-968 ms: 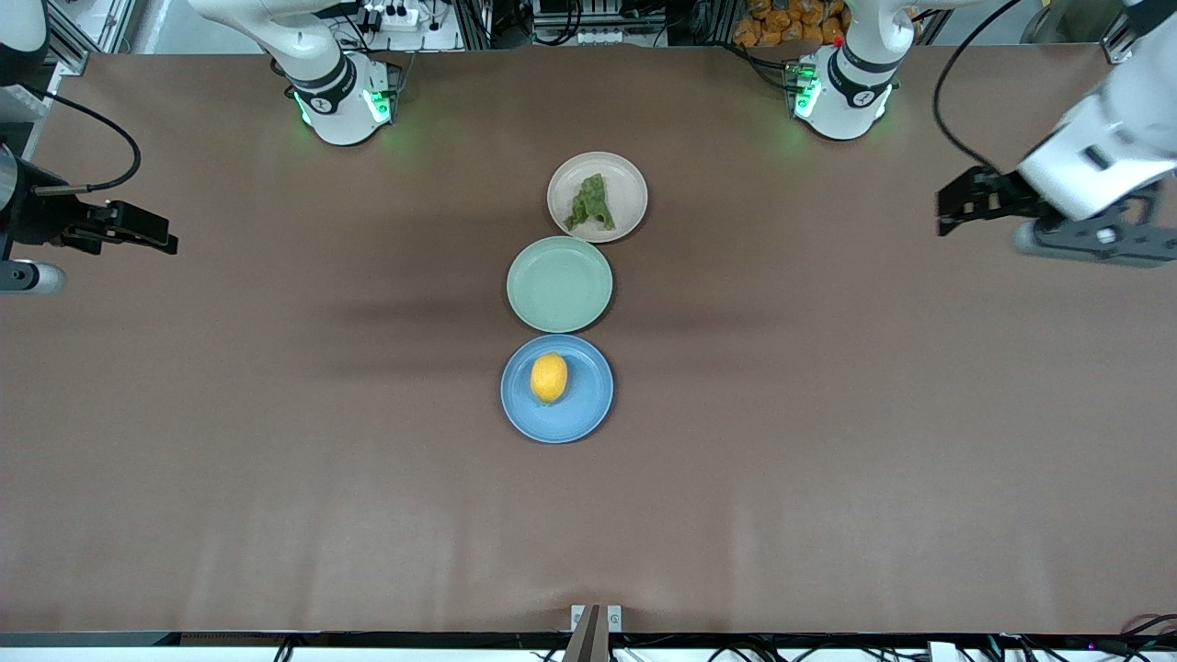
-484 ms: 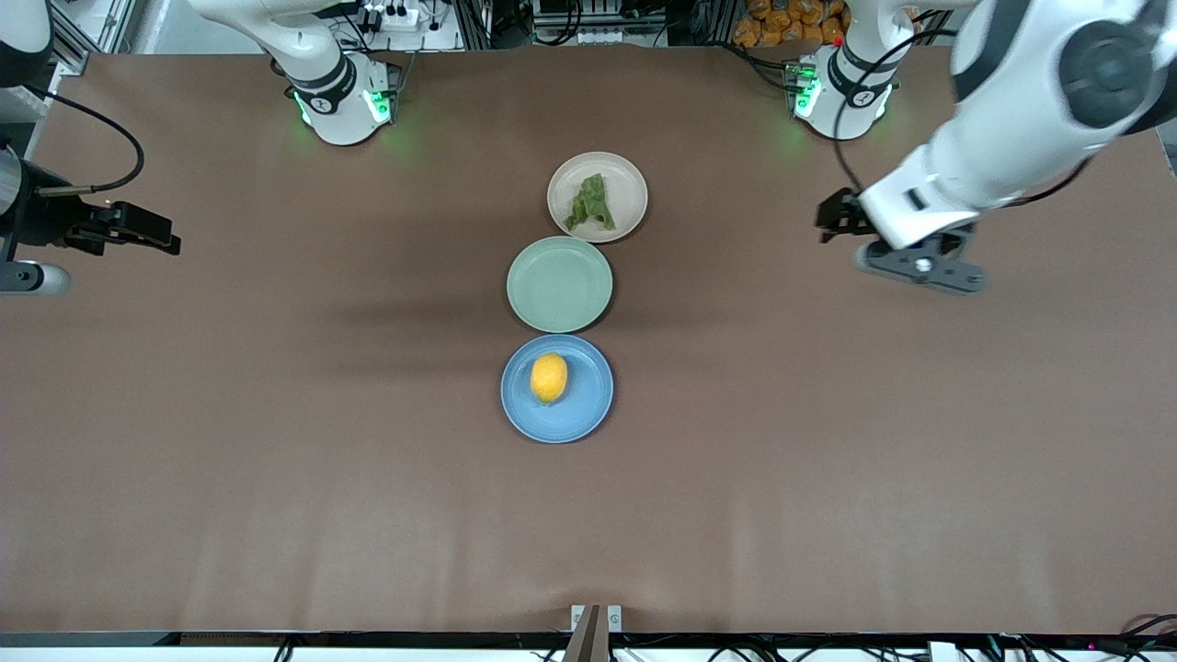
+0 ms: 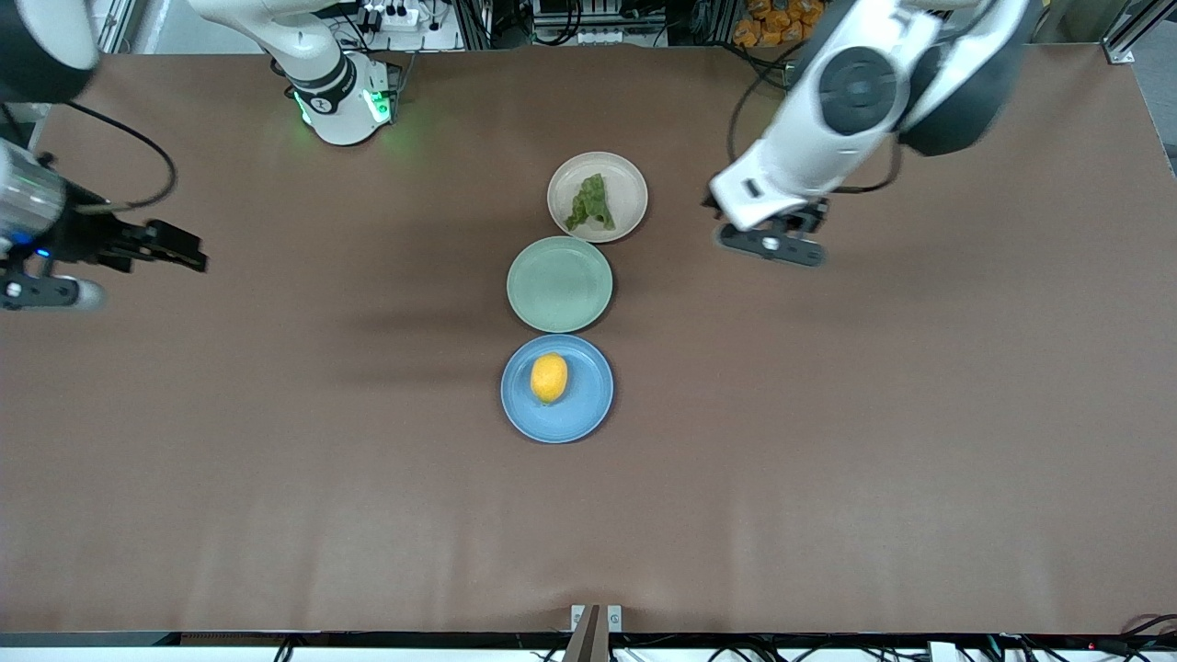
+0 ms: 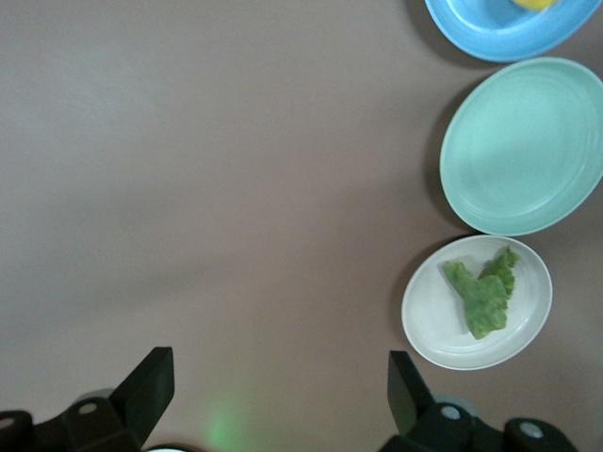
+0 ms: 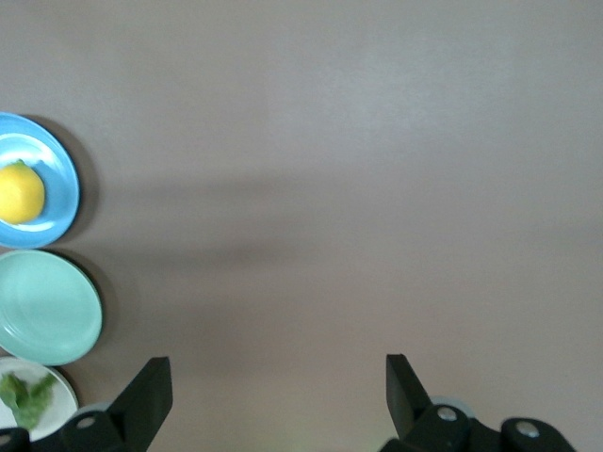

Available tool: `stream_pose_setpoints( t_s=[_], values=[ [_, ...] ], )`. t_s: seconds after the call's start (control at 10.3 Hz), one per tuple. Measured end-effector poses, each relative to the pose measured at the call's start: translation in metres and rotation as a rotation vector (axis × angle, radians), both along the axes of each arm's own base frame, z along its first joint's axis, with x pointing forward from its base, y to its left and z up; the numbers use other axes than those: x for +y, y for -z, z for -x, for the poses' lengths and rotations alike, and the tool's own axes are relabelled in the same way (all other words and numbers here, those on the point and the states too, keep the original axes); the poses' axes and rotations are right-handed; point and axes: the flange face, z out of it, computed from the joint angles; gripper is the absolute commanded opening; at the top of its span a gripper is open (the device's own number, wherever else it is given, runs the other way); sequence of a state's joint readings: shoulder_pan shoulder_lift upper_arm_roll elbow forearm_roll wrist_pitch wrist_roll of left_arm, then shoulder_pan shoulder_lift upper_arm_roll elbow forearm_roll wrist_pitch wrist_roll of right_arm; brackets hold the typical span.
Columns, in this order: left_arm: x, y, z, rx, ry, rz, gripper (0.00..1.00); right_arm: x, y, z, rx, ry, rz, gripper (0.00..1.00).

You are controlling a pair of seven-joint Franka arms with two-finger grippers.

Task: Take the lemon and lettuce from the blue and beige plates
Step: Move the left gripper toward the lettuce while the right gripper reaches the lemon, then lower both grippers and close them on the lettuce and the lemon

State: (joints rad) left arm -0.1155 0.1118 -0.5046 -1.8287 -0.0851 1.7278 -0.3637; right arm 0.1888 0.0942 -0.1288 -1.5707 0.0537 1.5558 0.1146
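- My left gripper [image 4: 273, 395] hangs wide open over bare table beside the beige plate [image 3: 628, 179], which holds the lettuce [image 3: 590, 203]
- My right gripper [image 5: 273, 395] gapes empty near its table end
- The lemon [image 3: 549, 377] sits on the blue plate [image 3: 588, 414], nearest the camera

Smooth-rinded lemon [image 3: 549, 377], wrinkled matte lettuce [image 3: 590, 203], matte plates [image 3: 579, 419], matte brown tabletop [image 3: 828, 441]

Three plates form a touching column mid-table: beige plate [image 3: 598, 197] with lettuce [image 3: 590, 203], mint plate [image 3: 559, 284], blue plate [image 3: 557, 389] with lemon [image 3: 549, 378]. No passage between them. Bare table flanks the mint plate toward both arms' ends. My open left gripper [image 4: 273, 386] hangs over bare table just beside the beige plate; my open right gripper [image 5: 273, 386] well apart.
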Motion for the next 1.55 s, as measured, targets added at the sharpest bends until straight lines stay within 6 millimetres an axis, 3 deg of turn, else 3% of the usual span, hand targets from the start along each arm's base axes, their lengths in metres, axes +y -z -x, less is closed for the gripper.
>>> stream_pose_setpoints(
  t_s=[0.19, 0.48, 0.97, 1.26, 1.55],
  values=[
    [-0.039, 0.038, 0.024, 0.074, -0.016, -0.040, 1.00, 0.048, 0.031, -0.008, 0.003, 0.045, 0.009, 1.00],
    [-0.096, 0.111, 0.061, 0.182, -0.059, -0.112, 1.00, 0.119, 0.088, -0.022, -0.027, 0.118, 0.005, 1.00],
    [-0.181, 0.208, 0.138, 0.223, -0.123, -0.141, 1.00, 0.205, 0.166, -0.028, -0.061, 0.260, -0.004, 1.00],
    [-0.203, 0.235, 0.158, 0.219, -0.136, -0.111, 1.00, 0.243, 0.195, -0.025, -0.084, 0.315, -0.017, 1.00],
    [-0.206, 0.248, 0.156, 0.212, -0.148, -0.094, 1.00, 0.304, 0.233, -0.008, -0.112, 0.330, -0.020, 1.00]
  ],
)
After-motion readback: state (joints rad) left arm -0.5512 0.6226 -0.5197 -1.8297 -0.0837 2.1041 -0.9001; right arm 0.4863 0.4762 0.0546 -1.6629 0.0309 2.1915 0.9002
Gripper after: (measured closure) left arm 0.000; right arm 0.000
